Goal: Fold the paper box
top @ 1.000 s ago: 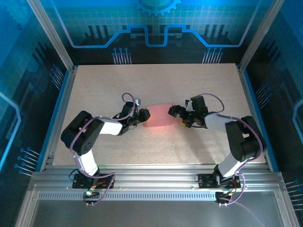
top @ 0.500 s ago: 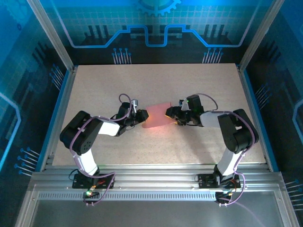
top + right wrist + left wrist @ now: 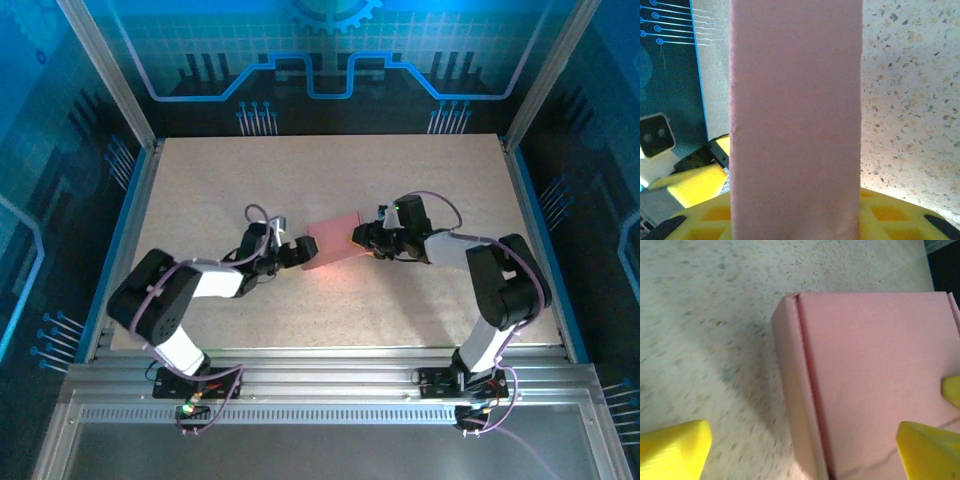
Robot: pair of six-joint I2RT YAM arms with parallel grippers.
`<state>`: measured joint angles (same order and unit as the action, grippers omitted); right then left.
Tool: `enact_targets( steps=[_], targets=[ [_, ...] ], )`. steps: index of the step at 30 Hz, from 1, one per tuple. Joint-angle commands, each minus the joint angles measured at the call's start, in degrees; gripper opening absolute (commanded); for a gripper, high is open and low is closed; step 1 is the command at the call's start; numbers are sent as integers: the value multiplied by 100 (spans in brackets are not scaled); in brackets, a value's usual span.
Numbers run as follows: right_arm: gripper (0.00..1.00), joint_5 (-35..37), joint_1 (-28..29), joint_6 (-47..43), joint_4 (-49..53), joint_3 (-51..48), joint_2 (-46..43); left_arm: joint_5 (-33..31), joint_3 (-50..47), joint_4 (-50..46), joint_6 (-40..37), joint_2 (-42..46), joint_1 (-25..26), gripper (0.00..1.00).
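Observation:
The paper box (image 3: pixel 330 242) is a small pink closed box in the middle of the table, lying askew with its right end further back. My left gripper (image 3: pixel 300 251) is at its left end, open wide. Its yellow fingertips (image 3: pixel 675 450) straddle the box's near corner (image 3: pixel 805 390) without touching it. My right gripper (image 3: pixel 361 238) is shut on the box's right end. In the right wrist view the pink box (image 3: pixel 795 110) rises straight out of the yellow jaws of the right gripper (image 3: pixel 795 222). The left gripper's yellow finger (image 3: pixel 695 185) shows beyond it.
The speckled table top (image 3: pixel 330 180) has free room behind and in front of the box. Metal frame posts (image 3: pixel 110 75) and blue side walls (image 3: pixel 125 215) bound it left and right. A slotted rail (image 3: pixel 330 385) runs along the near edge.
The left gripper has opened and let go of the box's left end. The right gripper has closed on the right end. The box has swung so its right end lies further back.

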<state>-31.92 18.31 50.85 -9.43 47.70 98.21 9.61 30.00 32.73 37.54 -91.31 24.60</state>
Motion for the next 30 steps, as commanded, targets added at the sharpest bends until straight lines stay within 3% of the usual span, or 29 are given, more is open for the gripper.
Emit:
enact_targets(
  steps=[1,7,11,17,25,30],
  targets=[
    [38,-226,-78,211,-12,73,-166,-532,-416,186,-1239,836,1,99],
    [39,-839,-496,240,239,82,-481,-572,-747,238,-3883,2030,0,99],
    [38,-1338,-844,211,593,50,-920,120,-795,702,-4450,2141,-141,99],
    [39,-1845,-1330,-71,1532,81,-1760,71,-386,103,-6296,2416,-147,99],
    [41,-2499,-1526,-565,2447,526,-1891,1022,-506,1154,-9199,1823,-82,99],
    [41,-2771,-1523,-751,2786,729,-1946,479,-438,1592,-10787,1563,520,99]
  ],
)
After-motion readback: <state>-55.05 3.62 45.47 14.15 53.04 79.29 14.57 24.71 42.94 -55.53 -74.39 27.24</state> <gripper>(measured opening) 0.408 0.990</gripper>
